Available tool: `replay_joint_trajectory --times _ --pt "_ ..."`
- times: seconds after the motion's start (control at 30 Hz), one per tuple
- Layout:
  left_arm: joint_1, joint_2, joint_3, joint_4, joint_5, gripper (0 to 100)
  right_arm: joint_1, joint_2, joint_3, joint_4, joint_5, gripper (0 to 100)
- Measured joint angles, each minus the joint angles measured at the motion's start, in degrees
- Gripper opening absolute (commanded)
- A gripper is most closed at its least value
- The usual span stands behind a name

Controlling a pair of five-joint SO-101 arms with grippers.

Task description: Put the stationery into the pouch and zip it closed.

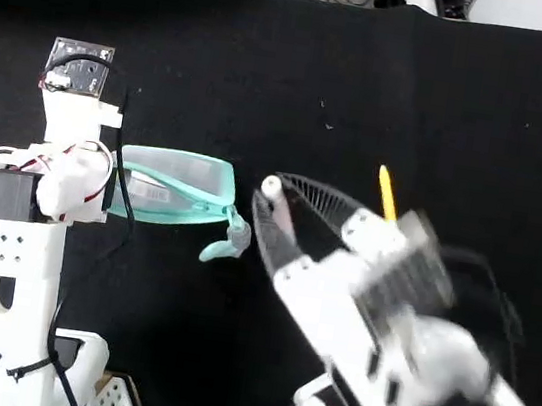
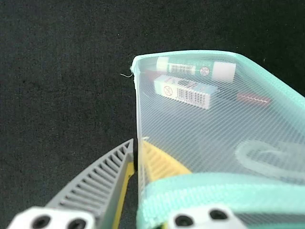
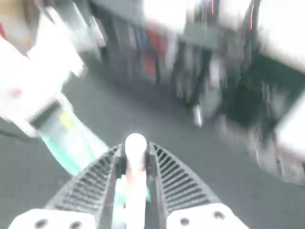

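Now pouch [image 1: 174,187] is held at 9 o'clock of counter [image 1: 370,76], edge clamped by left pincer [image 2: 137,148]; tube [image 2: 195,68] & eraser [image 2: 183,90] are seen inside. Right pincer [image 3: 136,148], just at pouch's 3 o'clock, is clamped on white stick [image 3: 135,181]. Yellow item [image 1: 386,194] is seen further toward 3 o'clock.

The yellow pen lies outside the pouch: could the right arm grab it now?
Probably not yet: its fingers are shut on a white-tipped stick, and the yellow pen lies partly behind that arm.
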Motion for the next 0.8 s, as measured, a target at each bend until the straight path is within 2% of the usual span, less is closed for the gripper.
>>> replay_joint_trajectory --times 0.23,0.5,0.6,0.8 --pt "0.0 0.0 0.1 0.0 0.0 3 -13.7 -14.5 14.5 -24.0 -0.1 1.1" --pt "0.0 0.0 0.1 0.0 0.0 3 -15.8 -15.1 30.5 -45.1 -0.1 1.1" --pt "0.0 0.0 0.1 0.0 0.0 3 -15.8 -15.1 35.5 -49.1 -0.1 1.1" --pt "0.0 0.0 0.1 0.0 0.0 3 -15.8 -14.9 46.2 -50.8 0.0 1.1"
